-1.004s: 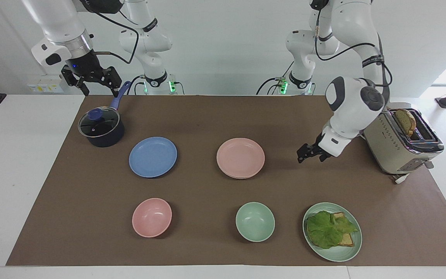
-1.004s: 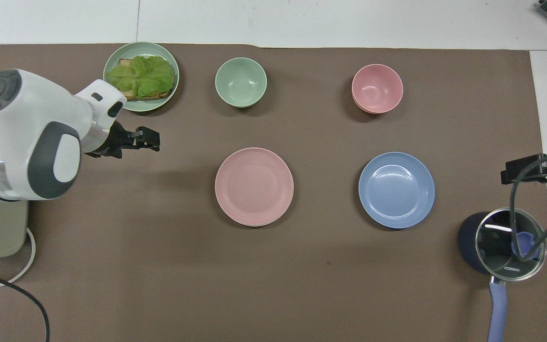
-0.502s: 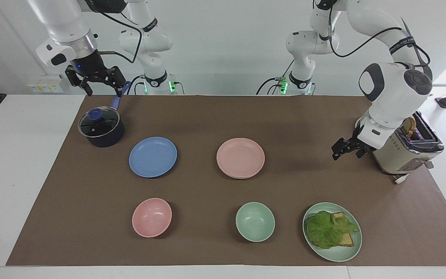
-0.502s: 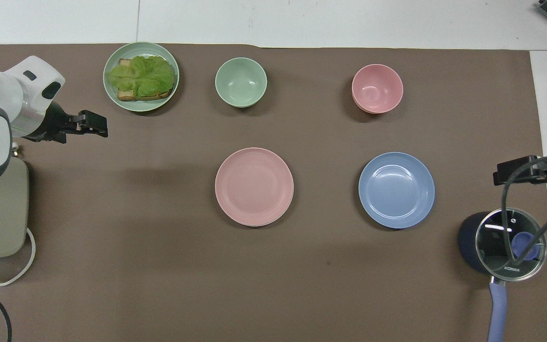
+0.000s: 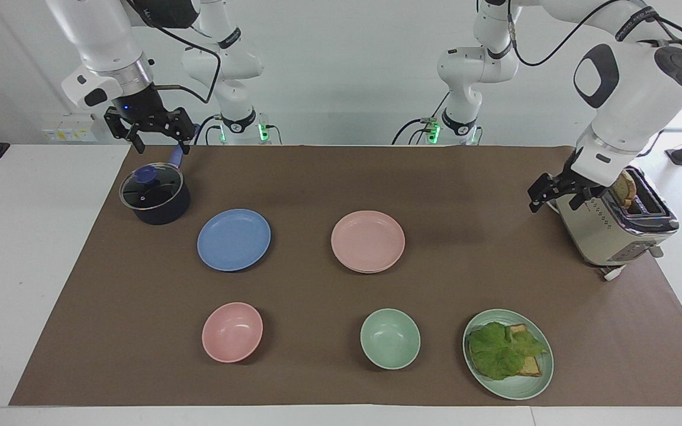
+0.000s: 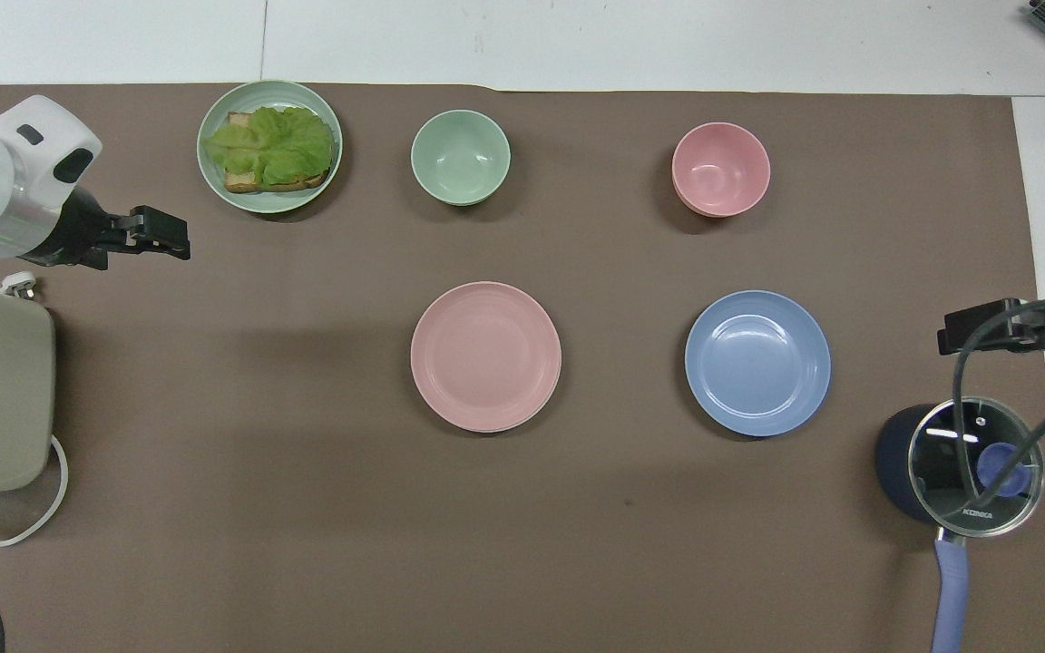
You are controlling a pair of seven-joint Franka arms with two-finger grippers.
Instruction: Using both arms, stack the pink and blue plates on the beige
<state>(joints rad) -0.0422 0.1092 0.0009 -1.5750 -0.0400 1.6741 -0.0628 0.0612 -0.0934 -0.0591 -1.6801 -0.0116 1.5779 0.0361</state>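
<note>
Resting apart on surface point(image 5: 317, 177): pink plate point(image 5: 367, 241), blue plate point(image 5: 234, 239). Left gripper point(image 5: 539, 198), right gripper point(image 5: 151, 131): fingers spread, empty.

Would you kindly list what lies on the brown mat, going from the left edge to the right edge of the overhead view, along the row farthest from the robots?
Green plate with lettuce and toast → green bowl → pink bowl.

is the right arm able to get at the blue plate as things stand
Probably yes. The right gripper hangs open near the pot, and the blue plate lies bare just past the pot, with nothing on it and open mat around.
</note>
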